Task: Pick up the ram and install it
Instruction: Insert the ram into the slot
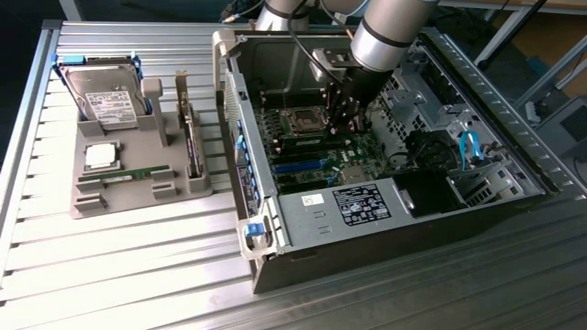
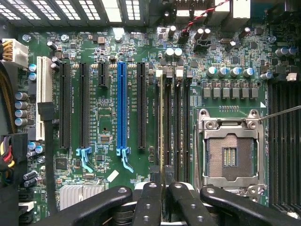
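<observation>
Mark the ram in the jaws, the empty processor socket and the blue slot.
ram (image 2: 162,122), wrist view, its pale upper edge
processor socket (image 2: 229,157), wrist view, middle of its contact field
blue slot (image 2: 122,103), wrist view, halfway along its body

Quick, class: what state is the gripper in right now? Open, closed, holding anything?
Gripper: closed on the ram, which it holds edge-on at the memory slots.

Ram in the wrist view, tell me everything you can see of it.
The ram shows edge-on as a long, thin, pale green strip, running straight along the memory slots near the empty CPU socket. One end sits between the fingers of the tool, which is shut on it. Whether it is seated, I cannot tell.
</observation>
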You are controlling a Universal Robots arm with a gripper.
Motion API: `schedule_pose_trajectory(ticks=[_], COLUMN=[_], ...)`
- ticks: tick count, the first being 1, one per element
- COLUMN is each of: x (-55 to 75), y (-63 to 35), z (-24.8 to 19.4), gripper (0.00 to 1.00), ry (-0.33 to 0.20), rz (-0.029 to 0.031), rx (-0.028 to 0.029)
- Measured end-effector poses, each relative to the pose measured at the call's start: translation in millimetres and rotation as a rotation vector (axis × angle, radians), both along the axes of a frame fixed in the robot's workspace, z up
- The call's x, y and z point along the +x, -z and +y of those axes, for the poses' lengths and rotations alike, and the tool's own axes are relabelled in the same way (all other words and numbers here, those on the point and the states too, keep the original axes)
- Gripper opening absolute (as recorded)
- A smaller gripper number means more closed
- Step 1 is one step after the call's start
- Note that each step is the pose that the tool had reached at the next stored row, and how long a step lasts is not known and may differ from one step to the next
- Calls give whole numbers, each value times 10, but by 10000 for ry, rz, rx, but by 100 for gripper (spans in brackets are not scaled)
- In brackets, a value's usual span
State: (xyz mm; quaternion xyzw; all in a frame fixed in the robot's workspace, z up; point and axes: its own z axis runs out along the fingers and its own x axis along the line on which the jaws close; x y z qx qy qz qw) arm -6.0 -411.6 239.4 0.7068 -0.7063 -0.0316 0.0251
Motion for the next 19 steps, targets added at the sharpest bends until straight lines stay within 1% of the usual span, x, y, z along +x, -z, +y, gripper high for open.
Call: schedule_pose_trajectory(ticks=[2,5,19], x=[-1,-2,-5], y=[15,20,21], z=[0,-1,0], gripper=[13,13,13], ry=[0,0,0], rz=[-39,-62,-66], rx=[0,-2,1])
